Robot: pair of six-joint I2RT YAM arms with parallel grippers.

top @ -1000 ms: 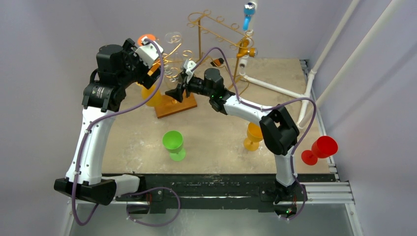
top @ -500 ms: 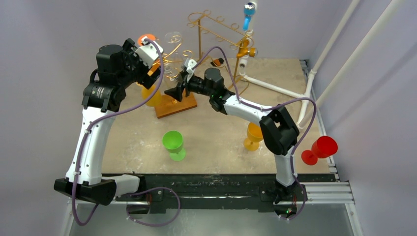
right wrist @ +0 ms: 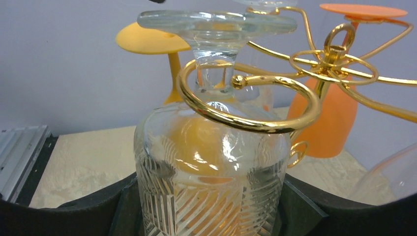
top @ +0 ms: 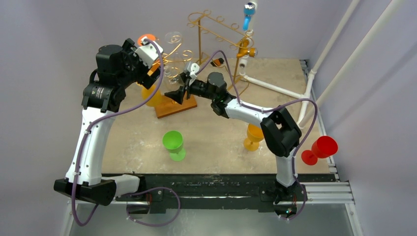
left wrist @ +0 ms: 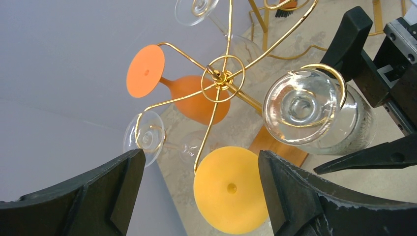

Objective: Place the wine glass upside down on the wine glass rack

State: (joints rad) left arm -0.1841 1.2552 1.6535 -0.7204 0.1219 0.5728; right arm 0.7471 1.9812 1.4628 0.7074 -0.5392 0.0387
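A clear cut-glass wine glass [right wrist: 211,167] hangs upside down, its stem through a gold ring [right wrist: 246,105] of the wine glass rack [left wrist: 222,77]. My right gripper [right wrist: 209,211] is shut on its bowl, one finger on each side. In the left wrist view the same glass [left wrist: 314,113] shows foot-up with the right fingers [left wrist: 364,64] beside it. In the top view the glass [top: 173,73] is at the rack's near right arm. My left gripper [left wrist: 200,162] is open, above a yellow glass foot [left wrist: 231,196], touching nothing.
An orange glass [left wrist: 196,98] and other clear glasses hang on the rack, which stands on a wooden base [top: 174,105]. On the table are a green cup [top: 173,142], a yellow cup [top: 253,135] and a red cup [top: 319,147]. A second gold rack [top: 216,29] stands behind.
The right arm has shifted slightly at the wrist, with the glass still held at the rack's ring. The left arm has not moved.
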